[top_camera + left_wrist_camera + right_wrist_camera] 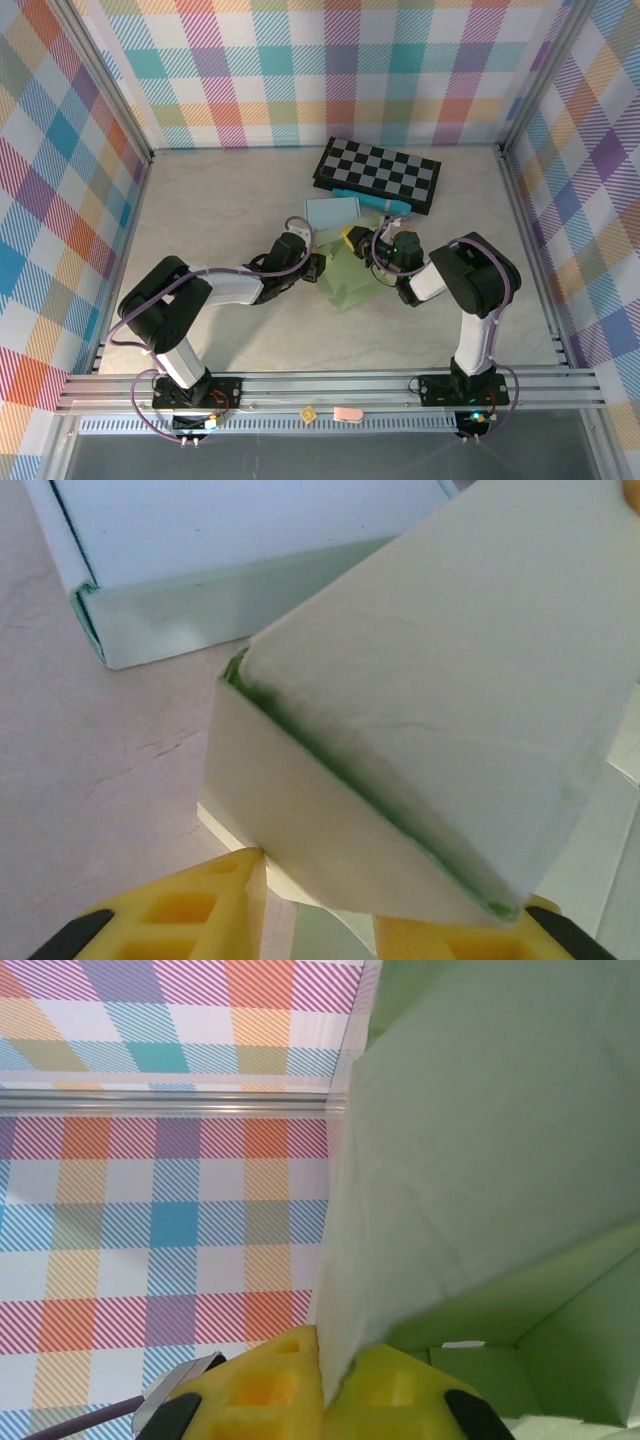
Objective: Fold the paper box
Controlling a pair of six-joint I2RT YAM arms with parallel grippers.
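The pale green paper box (348,280) lies partly folded between my two grippers at mid-table. In the left wrist view, one of its folded corners (420,700) looms over the yellow fingers (190,910). My left gripper (320,885) has its jaws partly apart, tips against the lower edge of the box wall, with a cream flap and bare table showing in the gap. From above, this left gripper (318,268) sits at the box's left side. My right gripper (335,1360) is shut on a thin upright panel of the box (470,1140), and it (385,262) stands at the box's right.
A light blue box (333,212) lies just behind the green one, also close ahead of the left wrist (220,570). A black-and-white checkerboard (378,172) and a teal strip (375,200) sit at the back. Plaid walls (70,170) enclose the table.
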